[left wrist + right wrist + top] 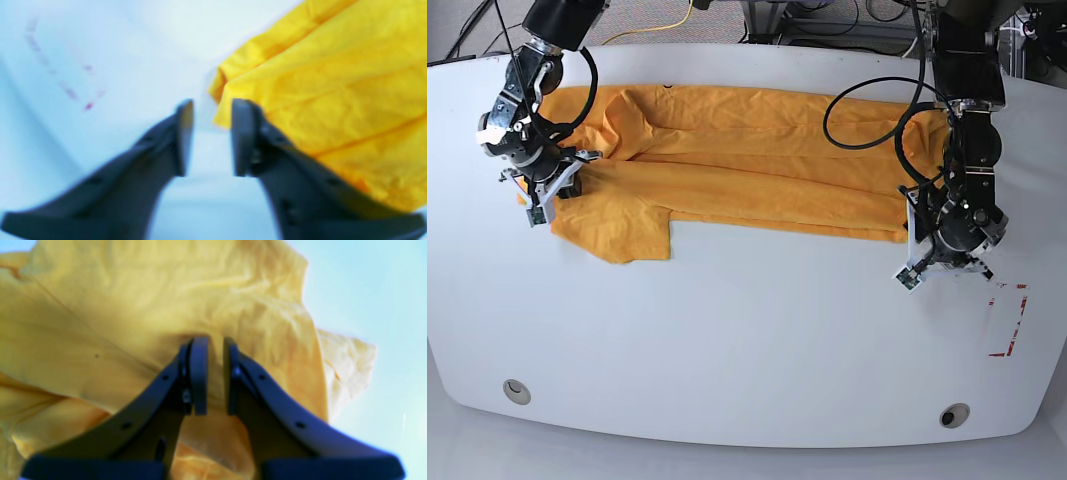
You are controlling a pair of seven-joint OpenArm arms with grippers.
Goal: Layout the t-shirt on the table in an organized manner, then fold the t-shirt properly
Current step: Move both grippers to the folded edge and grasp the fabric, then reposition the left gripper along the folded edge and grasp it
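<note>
The t-shirt, orange-yellow, soft and wrinkly, lies on the far half of the table, folded lengthwise into a long band. Its long axis runs side to side in the base view; a sleeve flap sticks out toward the near edge at that view's left end, and the straighter end sits at the right. The left gripper is at the right end of the band in the base view, jaws parted with a clear gap and the shirt's corner and white tabletop showing between them. One dark finger is right against the shirt's corner edge, but nothing is grasped: the cloth is released. The right gripper is at the left end in the base view, jaws pulled nearly together over creased fabric. The cloth lies beneath the tips and isn't pinched there. The fingers are dark, matte, curved plastic with flat pads. The table is white and smooth with rounded edges, has two round grey grommets near the front, and a red tape outline near the left gripper. Cables run behind the far edge.
</note>
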